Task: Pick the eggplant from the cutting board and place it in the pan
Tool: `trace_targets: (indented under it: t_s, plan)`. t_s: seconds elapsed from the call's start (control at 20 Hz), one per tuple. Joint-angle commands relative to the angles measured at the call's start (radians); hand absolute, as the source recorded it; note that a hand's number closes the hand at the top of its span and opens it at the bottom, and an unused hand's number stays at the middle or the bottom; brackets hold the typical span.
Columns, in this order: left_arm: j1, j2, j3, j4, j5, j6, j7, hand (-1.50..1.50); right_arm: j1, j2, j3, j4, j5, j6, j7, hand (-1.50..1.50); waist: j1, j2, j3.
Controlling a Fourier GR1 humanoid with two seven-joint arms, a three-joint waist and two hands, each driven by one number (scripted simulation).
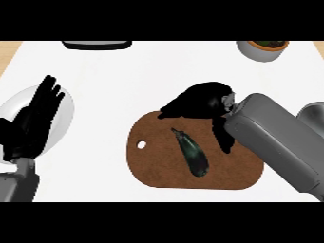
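Brown board [157,166] carries your eggplant [192,152], lying free; right hand [203,102] hovers above its far end, fingers curled on nothing; left hand [34,118] rests open, out of the way.

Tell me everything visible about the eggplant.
The eggplant is long, slim and dark, nearly black with a green-grey sheen, and narrows to a thin stem end at its upper left. It lies flat on the brown cutting board, near the middle, running diagonally from upper left to lower right. Only the board touches it. The right hand hovers above the board's upper edge, just beyond the stem end and not on it; nothing grips the eggplant.
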Motion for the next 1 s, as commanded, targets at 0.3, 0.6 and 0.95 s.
trace_targets:
  t_s: [0.3,0.6,0.95]
  plan:
    - [-0.034,-0.042,0.016,0.036,-0.053,-0.008,-0.014,0.00,0.081,0.064,-0.031,-0.055,0.152,0.074,0.050,-1.50,-0.001,0.002,0.000]
    - [0.000,-0.063,0.016,-0.013,-0.066,-0.008,0.022,0.00,0.128,0.156,-0.026,0.067,0.249,0.001,0.015,-1.50,0.004,0.002,0.000]
    - [-0.006,-0.081,0.040,0.040,-0.073,-0.047,-0.029,0.00,0.108,0.200,-0.013,0.171,0.364,-0.017,-0.044,-1.50,0.004,0.003,0.000]
